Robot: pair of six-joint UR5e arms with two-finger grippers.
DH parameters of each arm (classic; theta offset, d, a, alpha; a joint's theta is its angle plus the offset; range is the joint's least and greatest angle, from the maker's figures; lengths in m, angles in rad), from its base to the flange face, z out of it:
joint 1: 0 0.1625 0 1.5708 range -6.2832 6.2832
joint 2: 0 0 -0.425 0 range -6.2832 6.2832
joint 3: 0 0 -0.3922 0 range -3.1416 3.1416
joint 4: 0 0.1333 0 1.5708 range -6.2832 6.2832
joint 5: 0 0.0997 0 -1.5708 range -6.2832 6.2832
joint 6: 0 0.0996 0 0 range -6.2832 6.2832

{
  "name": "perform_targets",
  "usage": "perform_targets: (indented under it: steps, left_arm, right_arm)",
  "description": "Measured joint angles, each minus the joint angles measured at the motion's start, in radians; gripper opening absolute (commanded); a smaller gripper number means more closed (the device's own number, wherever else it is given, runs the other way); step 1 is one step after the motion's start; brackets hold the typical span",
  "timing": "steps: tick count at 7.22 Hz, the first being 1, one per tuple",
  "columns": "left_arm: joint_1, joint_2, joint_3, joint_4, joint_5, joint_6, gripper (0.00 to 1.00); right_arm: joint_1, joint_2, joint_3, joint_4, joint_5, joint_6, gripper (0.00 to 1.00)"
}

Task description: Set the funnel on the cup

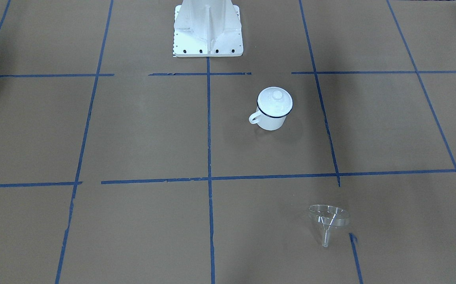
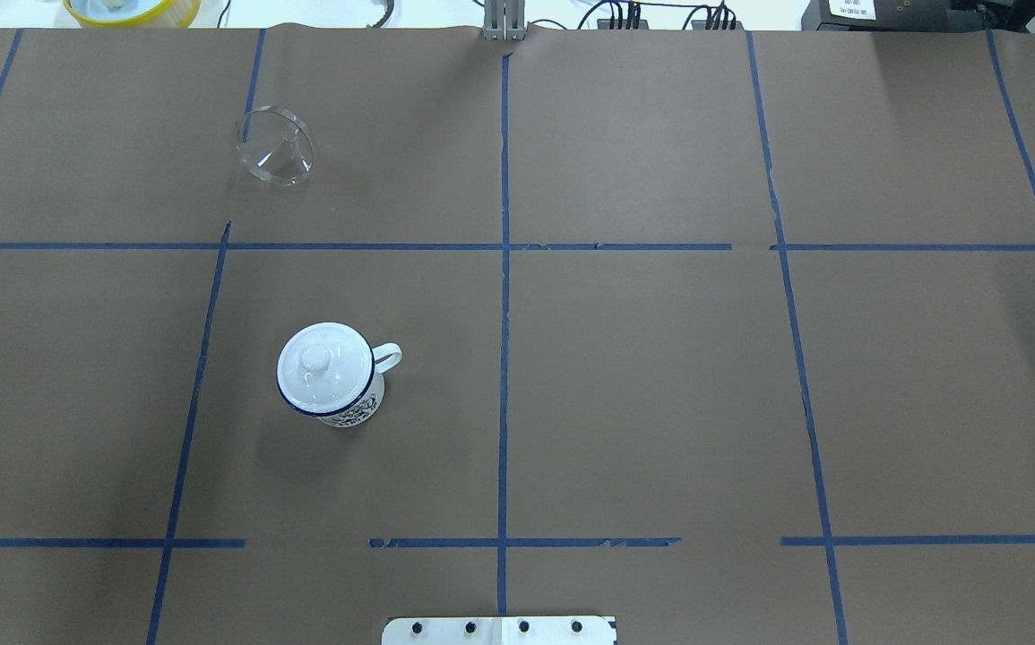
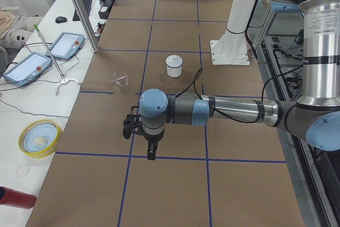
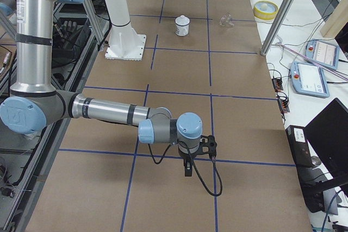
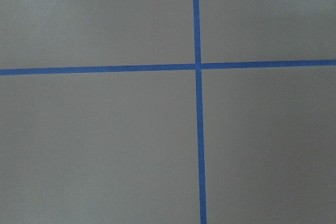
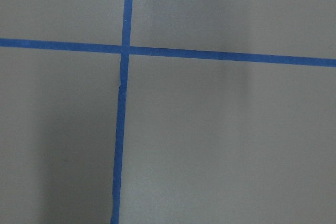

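Observation:
The clear funnel [image 1: 327, 219] lies on its side on the brown paper, far from the robot on its left side; it also shows in the overhead view [image 2: 275, 157]. The white mug [image 1: 270, 122] with a dark blue rim stands upright nearer the base [image 2: 351, 412], with a round white knobbed lid [image 2: 324, 365] on its mouth. My left gripper [image 3: 151, 155] hangs over the table end, far from both; it shows only in the left side view, so I cannot tell its state. My right gripper [image 4: 187, 171] hangs over the opposite end; its state is likewise unclear. Both wrist views show only paper and blue tape.
The white robot base [image 1: 208, 31] stands behind the mug. A yellow-rimmed dish [image 3: 40, 137] and a red can [image 3: 16, 198] sit on the side bench. A metal post [image 3: 79, 11] stands at the table's far edge. Blue tape lines grid the paper.

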Motion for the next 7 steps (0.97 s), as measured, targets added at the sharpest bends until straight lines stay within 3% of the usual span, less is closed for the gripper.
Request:
perform_targets:
  steps: [5,7]
  left_arm:
    - [0.012,-0.013,-0.034,-0.001,0.003,-0.007,1.0]
    - [0.013,-0.105,-0.044,-0.01,0.007,-0.012,1.0]
  right_arm:
    - [0.0,0.0,0.0,0.0,0.0,0.0,1.0]
    - [0.0,0.0,0.0,0.0,0.0,0.0,1.0]
